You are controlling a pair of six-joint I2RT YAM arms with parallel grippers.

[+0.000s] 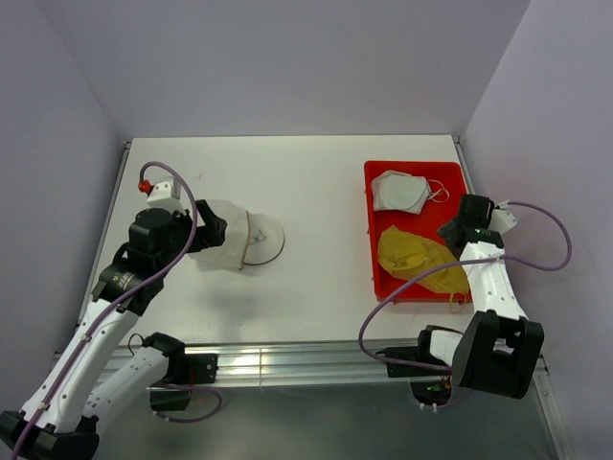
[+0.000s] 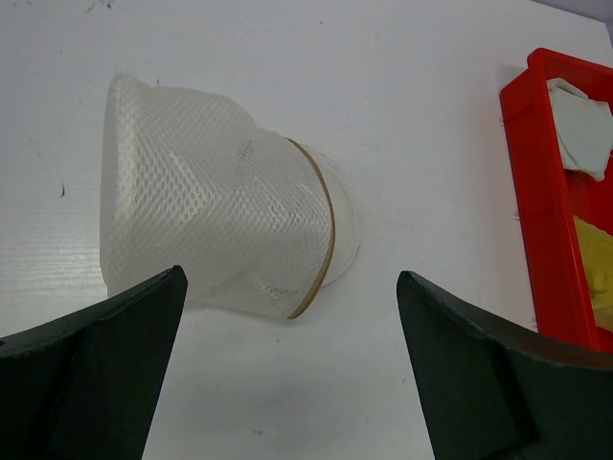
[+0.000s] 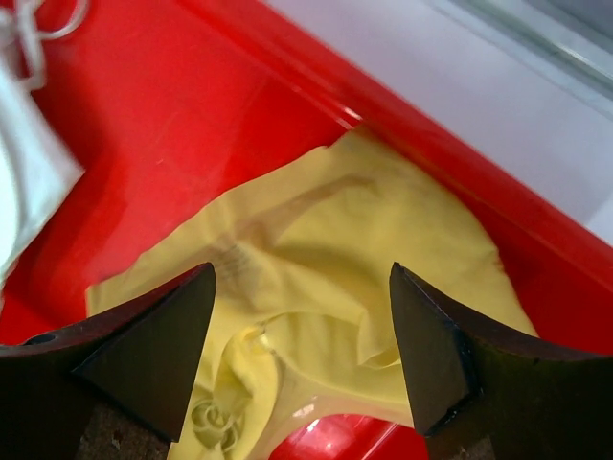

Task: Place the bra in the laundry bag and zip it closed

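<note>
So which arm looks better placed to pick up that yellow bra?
The right. The right claw hangs open just above the yellow bra in the red tray; the left claw is across the table, open at the mesh bag.

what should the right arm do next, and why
Probably lower the right gripper straight down and close on the soft mustard-yellow fabric bra. Its jaws stand open over the bra's crumpled middle, and the bra lies loose in the red plastic tray, not yet gripped. The white mesh laundry bag lies in front of the open left gripper.
</note>
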